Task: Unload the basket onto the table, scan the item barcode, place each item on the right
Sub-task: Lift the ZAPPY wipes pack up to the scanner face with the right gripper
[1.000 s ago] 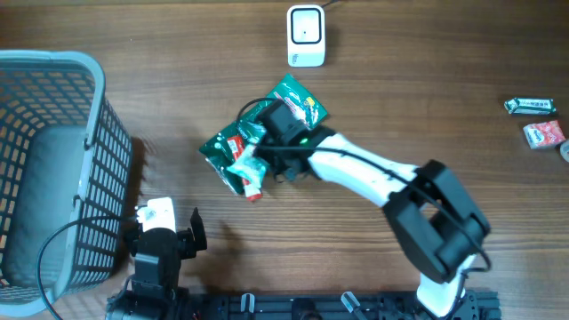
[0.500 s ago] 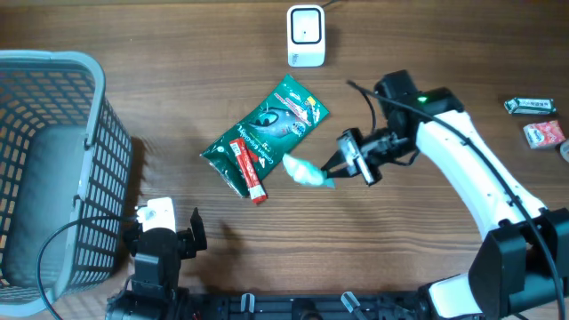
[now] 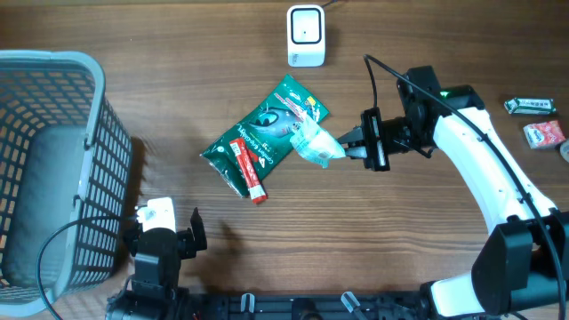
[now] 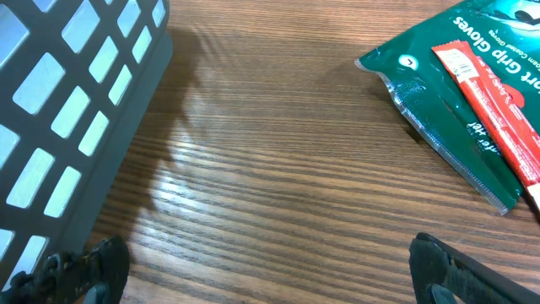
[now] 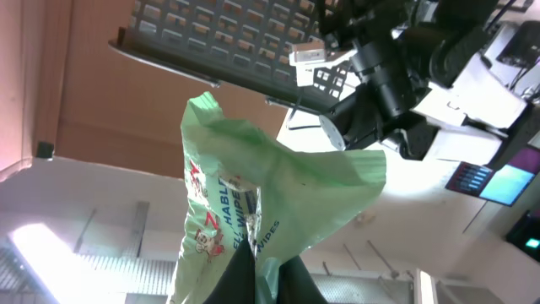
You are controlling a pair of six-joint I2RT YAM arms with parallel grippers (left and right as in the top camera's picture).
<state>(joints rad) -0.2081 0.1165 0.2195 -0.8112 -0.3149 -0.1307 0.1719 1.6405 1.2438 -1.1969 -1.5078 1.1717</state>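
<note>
My right gripper (image 3: 353, 147) is shut on a pale green wipes pack (image 3: 318, 144), holding it in the air above the right edge of a green gloves pack (image 3: 258, 133). The right wrist view looks upward; the wipes pack (image 5: 270, 194) is pinched at its crumpled edge by the right gripper (image 5: 268, 274). No barcode shows on it. The white scanner (image 3: 305, 36) stands at the back of the table, apart from the held pack. At the front left my left gripper (image 3: 166, 227) is open over bare wood, and the left wrist view shows the left gripper (image 4: 270, 270) with nothing between its fingers.
A red tube (image 3: 246, 169) lies on the gloves pack, and the left wrist view shows both the gloves pack (image 4: 456, 110) and the tube (image 4: 498, 93). A grey mesh basket (image 3: 53, 60) fills the left side. Two small snack packs (image 3: 530, 105) (image 3: 543, 134) lie at the far right.
My right gripper lifted the wipes pack off the gloves pack and swung right, then carried it back and up toward the scanner. The left arm has not moved.
</note>
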